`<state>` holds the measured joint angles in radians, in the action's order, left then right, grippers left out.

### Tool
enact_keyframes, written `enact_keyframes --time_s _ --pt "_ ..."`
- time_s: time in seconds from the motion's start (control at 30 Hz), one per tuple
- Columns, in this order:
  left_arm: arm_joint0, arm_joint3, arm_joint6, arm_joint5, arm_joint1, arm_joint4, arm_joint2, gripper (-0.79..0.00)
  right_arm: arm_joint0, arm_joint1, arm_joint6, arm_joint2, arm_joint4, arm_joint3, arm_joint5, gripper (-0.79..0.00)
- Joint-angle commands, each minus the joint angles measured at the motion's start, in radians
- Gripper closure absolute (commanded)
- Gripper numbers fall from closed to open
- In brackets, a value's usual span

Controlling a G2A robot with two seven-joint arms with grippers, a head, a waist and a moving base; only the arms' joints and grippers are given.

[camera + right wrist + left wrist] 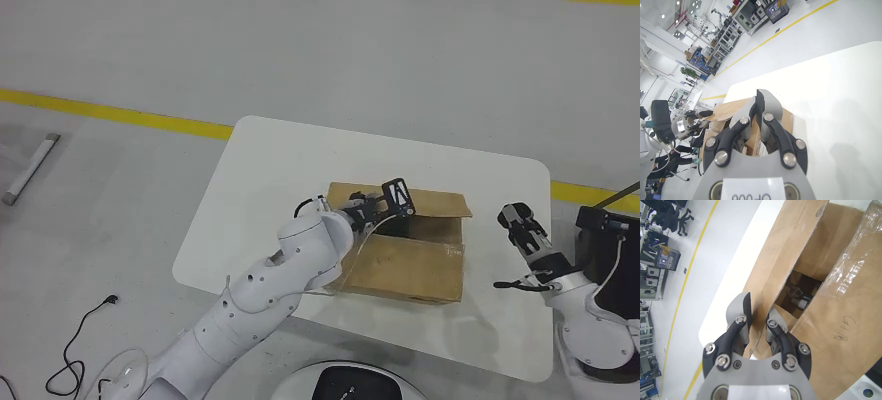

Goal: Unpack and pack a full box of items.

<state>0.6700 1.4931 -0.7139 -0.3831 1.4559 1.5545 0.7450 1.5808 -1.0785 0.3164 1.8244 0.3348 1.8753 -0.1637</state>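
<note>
Now my left end effector (759,318) is clenched on a flap (783,247) of the cardboard box (410,262) mid-way across the surface (270,190), a flap I judge light, stiff but easily creased, so best held near its free edge, while my right end effector (758,108) hangs pinched together on nothing.

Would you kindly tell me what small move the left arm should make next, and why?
Probably swing the brown cardboard flap outward: the left gripper pinches its edge between its jaws, and the gap above the dark items inside the cardboard box is narrow.
</note>
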Motion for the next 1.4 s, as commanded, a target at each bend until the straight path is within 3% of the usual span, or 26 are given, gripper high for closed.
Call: enact_keyframes --time_s 0.0,0.27,0.5,0.57,0.9,1.13,1.37 --pt "-0.023 -0.024 0.021 -0.008 0.005 -0.016 0.01 -0.785 -0.004 -0.001 0.001 -0.002 -0.007 -0.001 -0.007 0.0" --pt "-0.133 -0.132 0.096 0.041 0.038 0.009 -0.002 -0.785 -0.017 -0.002 0.003 -0.003 -0.031 -0.008 -0.038 0.0" --pt "-0.223 -0.305 0.174 0.105 0.076 0.01 -0.021 -0.785 -0.055 -0.004 0.008 -0.021 -0.064 -0.033 -0.051 -0.034" --pt "-0.247 -0.358 0.187 0.124 0.088 0.008 -0.03 -0.785 -0.083 -0.004 0.016 -0.035 -0.062 -0.045 -0.05 0.0" --pt "-0.322 -0.517 0.239 0.18 0.136 -0.02 -0.039 -0.785 -0.3 -0.008 0.059 -0.198 0.05 -0.155 -0.028 0.0" --pt "-0.298 -0.478 0.237 0.174 0.132 -0.026 0.004 -0.785 -0.482 -0.023 0.087 -0.344 0.096 -0.315 0.021 0.0" --pt "-0.18 -0.29 0.179 0.091 0.091 -0.059 0.115 -0.785 -0.596 -0.038 0.126 -0.426 0.1 -0.432 0.106 0.0"
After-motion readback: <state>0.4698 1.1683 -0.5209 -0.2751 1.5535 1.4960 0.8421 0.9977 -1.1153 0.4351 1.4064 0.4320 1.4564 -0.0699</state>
